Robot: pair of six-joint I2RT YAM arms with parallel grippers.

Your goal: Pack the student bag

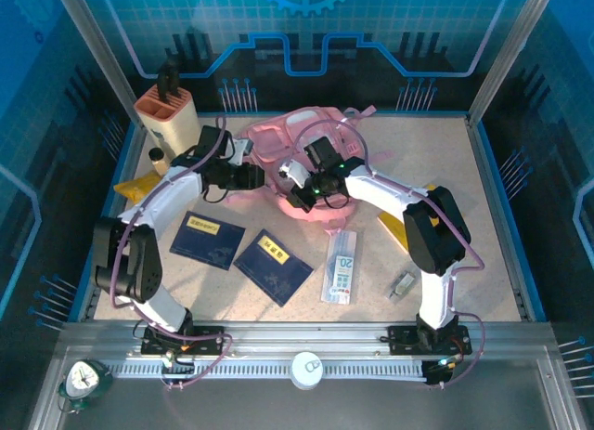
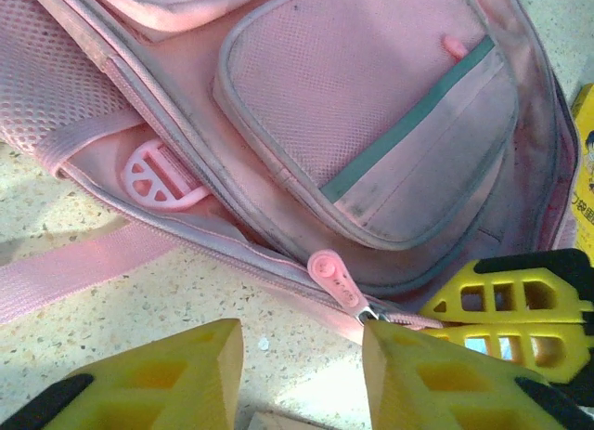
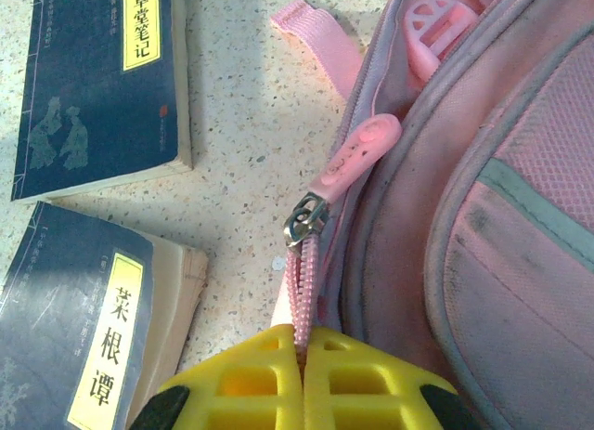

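Your left gripper (image 2: 302, 356) stands spread, holding nothing, with the pink zip pull (image 2: 336, 280) just beyond its yellow fingers. Your right gripper (image 3: 304, 379) is pressed together, pinching the zip edge of the student bag (image 1: 278, 142), which lies toward the back middle of the speckled table (image 1: 483, 216). Two dark blue books (image 1: 207, 238) lie nearer you. Blue panels (image 1: 371, 21) wall the space.

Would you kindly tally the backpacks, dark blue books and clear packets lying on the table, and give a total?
backpack: 1
dark blue books: 2
clear packet: 1
Total: 4
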